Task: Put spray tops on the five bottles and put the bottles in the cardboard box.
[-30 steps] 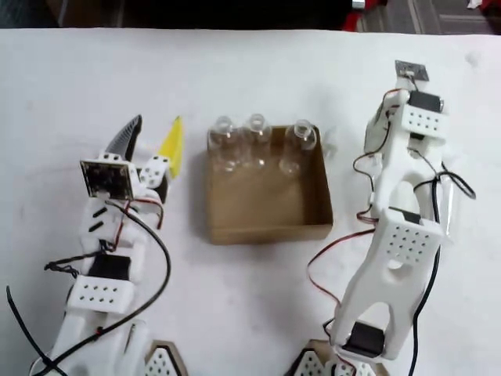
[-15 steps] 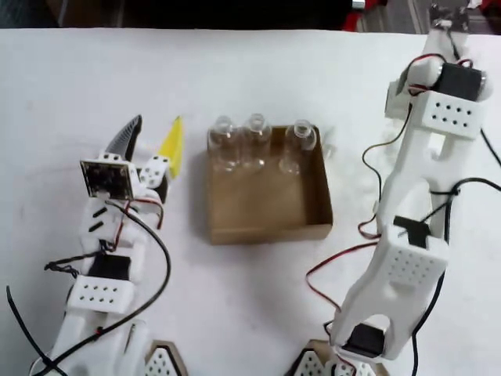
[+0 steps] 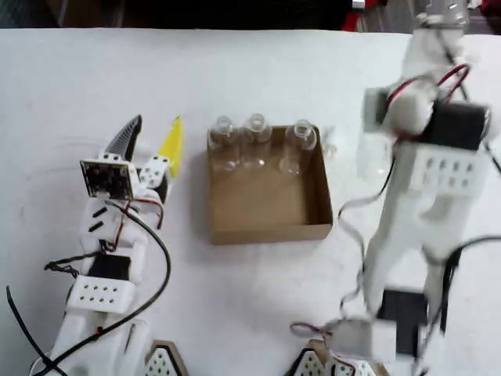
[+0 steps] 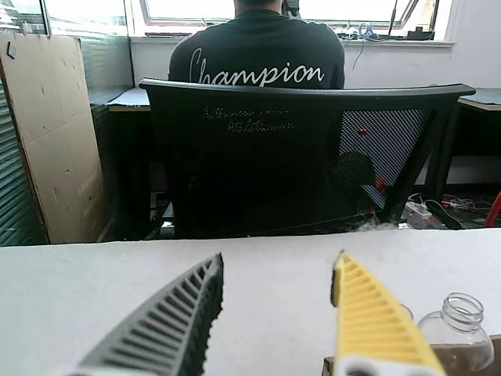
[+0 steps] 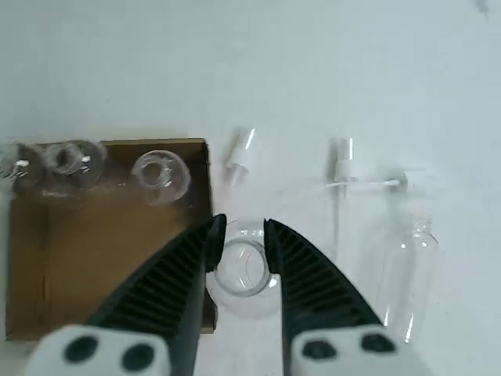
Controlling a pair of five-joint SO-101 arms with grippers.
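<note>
Well, the right gripper (image 5: 239, 233) pinched a topless bottle (image 5: 244, 276) up beside the cardboard box (image 5: 109, 243); the left gripper (image 4: 278, 266) gaped empty. Boxing step, I reckoned: it wanted a place in the box next.

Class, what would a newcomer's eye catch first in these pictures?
The cardboard box in the middle, with three uncapped bottles along its far wall. Left of it rests the left end effector, open, one finger yellow. The right end effector, by the box's right side, has another bottle at its tip.
</note>
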